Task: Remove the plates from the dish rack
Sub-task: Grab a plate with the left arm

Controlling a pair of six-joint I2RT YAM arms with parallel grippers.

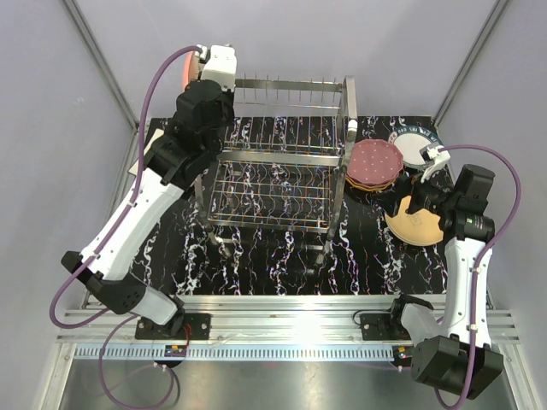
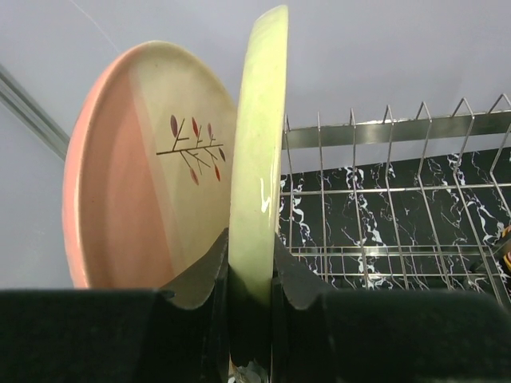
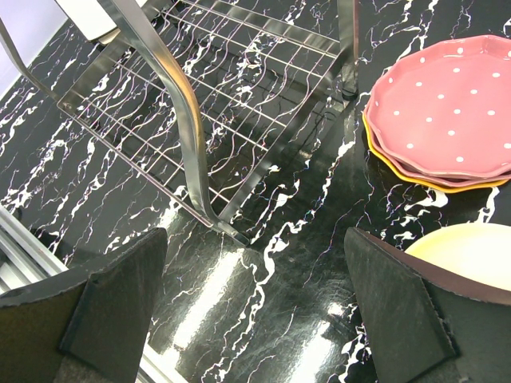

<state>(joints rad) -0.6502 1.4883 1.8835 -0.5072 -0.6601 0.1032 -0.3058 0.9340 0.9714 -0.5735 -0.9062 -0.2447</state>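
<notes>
My left gripper (image 2: 251, 255) is shut on the rim of an upright cream plate (image 2: 259, 144) at the far left end of the dish rack (image 1: 282, 171). A pink plate (image 2: 136, 167) with a twig motif stands just to the left of it, and a sliver of it shows from above (image 1: 190, 64). My left gripper (image 1: 209, 73) hides the cream plate in the top view. My right gripper (image 3: 255, 271) is open and empty above the table, between the rack's leg (image 3: 184, 104) and the unloaded plates. It also shows in the top view (image 1: 410, 201).
A maroon white-dotted plate (image 1: 374, 164) tops a stack with an orange plate (image 3: 399, 163) right of the rack. A white teal-rimmed plate (image 1: 414, 147) lies behind it, and a tan plate (image 1: 414, 224) in front. The black marbled table (image 1: 282, 265) ends at a metal rail.
</notes>
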